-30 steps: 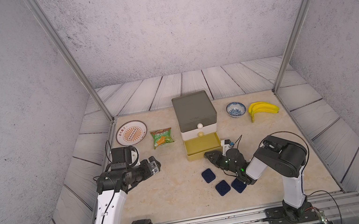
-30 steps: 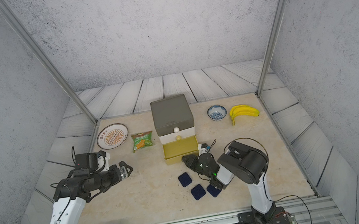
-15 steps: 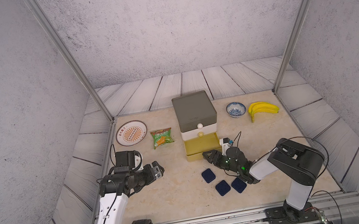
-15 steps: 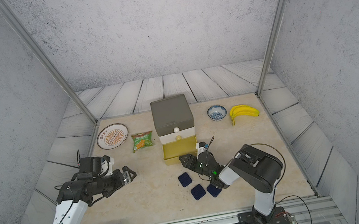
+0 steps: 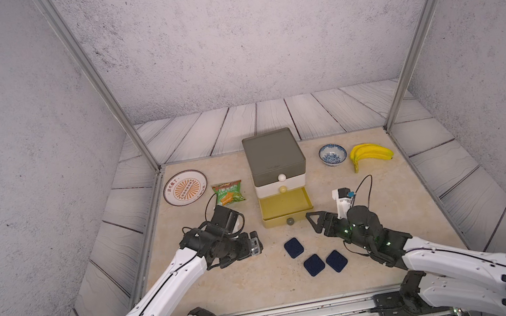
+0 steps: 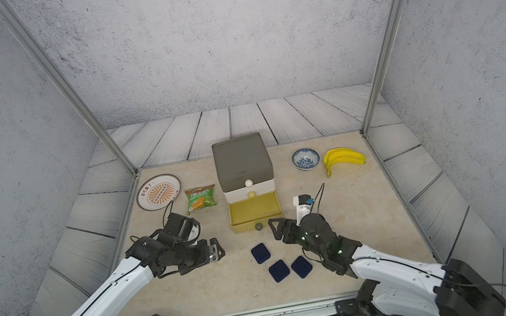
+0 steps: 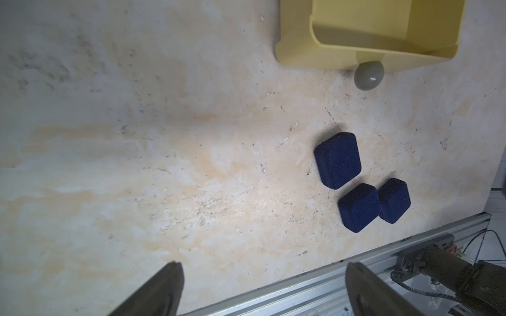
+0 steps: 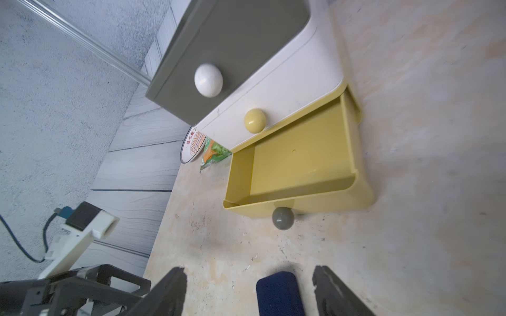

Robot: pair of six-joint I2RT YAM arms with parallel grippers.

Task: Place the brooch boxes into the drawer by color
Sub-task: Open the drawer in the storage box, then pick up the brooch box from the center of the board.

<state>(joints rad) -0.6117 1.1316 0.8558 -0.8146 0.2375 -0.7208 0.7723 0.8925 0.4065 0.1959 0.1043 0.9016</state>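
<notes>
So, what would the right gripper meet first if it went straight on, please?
Likely the navy box between the right gripper's open jaws; past it, the drawer's grey knob. Depth is unclear.

We note white shells and black joints on the left arm (image 5: 180, 272) and right arm (image 5: 452, 257). A thin black cable (image 5: 159, 290) runs along each. Green lights (image 5: 346, 230) dot the right wrist (image 5: 365, 225) beside a white bracket (image 5: 342, 203). The left end effector (image 7: 262, 272) and right end effector (image 8: 250, 273) have dark tapered fingers (image 7: 164, 290).
</notes>
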